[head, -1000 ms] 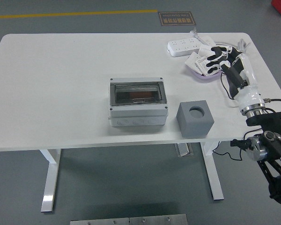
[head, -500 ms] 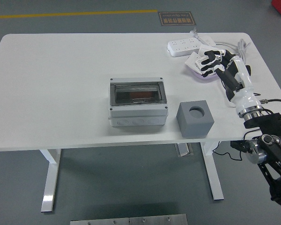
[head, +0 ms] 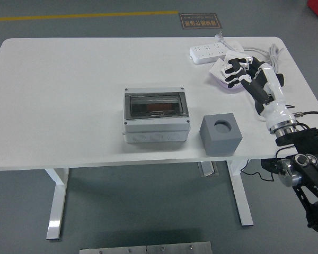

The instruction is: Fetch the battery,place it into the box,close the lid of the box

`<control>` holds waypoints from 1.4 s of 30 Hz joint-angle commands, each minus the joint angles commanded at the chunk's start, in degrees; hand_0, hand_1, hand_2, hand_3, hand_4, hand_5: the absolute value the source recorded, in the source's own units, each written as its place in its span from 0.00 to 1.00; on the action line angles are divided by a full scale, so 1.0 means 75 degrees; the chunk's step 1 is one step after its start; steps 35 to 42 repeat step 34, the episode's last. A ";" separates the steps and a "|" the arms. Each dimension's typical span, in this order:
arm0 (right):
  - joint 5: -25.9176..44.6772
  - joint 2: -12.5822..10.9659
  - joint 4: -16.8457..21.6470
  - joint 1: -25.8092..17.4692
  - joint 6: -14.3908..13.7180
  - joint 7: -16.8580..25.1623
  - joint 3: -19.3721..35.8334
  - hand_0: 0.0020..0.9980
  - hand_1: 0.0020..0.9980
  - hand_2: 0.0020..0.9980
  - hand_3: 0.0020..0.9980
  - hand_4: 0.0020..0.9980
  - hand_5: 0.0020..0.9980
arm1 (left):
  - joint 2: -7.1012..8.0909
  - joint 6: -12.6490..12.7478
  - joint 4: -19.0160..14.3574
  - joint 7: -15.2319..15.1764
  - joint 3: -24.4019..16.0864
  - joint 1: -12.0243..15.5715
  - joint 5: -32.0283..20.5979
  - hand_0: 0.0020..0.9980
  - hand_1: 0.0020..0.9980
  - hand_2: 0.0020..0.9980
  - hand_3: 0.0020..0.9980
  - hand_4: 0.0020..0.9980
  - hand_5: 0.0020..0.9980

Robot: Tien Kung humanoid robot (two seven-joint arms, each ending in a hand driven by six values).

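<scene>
So the right hand, fingers curled over the bowl upper right, looks mid-fetch; whether it grips a battery, can't tell.

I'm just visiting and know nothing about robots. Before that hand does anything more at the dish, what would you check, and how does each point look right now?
1. Right hand is over the purple dish of white packets: ok.
2. A battery is held in its fingers: cannot tell, the fingers hide what is under them.
3. Grey box is within the table's middle, free of clutter: ok.
4. Box's clear lid is open to receive a battery: not ok, it looks shut.
5. Grey cube with a round hole stands apart from the box: ok.
6. Power strip lies beyond the dish, close to the hand: ok, but watch it.
</scene>
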 joint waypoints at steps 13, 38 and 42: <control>-0.0801 0.0028 0.0696 -0.0168 -0.0503 -0.0477 0.0112 0.35 0.42 0.47 0.56 0.68 0.36 | -0.0048 -0.0009 0.0000 0.0003 -0.0015 0.0005 -0.0013 0.58 0.57 0.55 0.57 0.53 0.00; 0.0140 0.0161 -0.0392 0.1123 -0.1784 -0.0104 -0.0317 0.14 0.20 0.29 0.40 0.67 0.23 | 0.0015 -0.0012 0.0000 -0.0030 0.0116 -0.0093 -0.0143 0.58 0.57 0.55 0.57 0.53 0.00; 0.0140 0.0161 -0.0392 0.1123 -0.1784 -0.0104 -0.0317 0.14 0.20 0.29 0.40 0.67 0.23 | 0.0015 -0.0012 0.0000 -0.0030 0.0116 -0.0093 -0.0143 0.58 0.57 0.55 0.57 0.53 0.00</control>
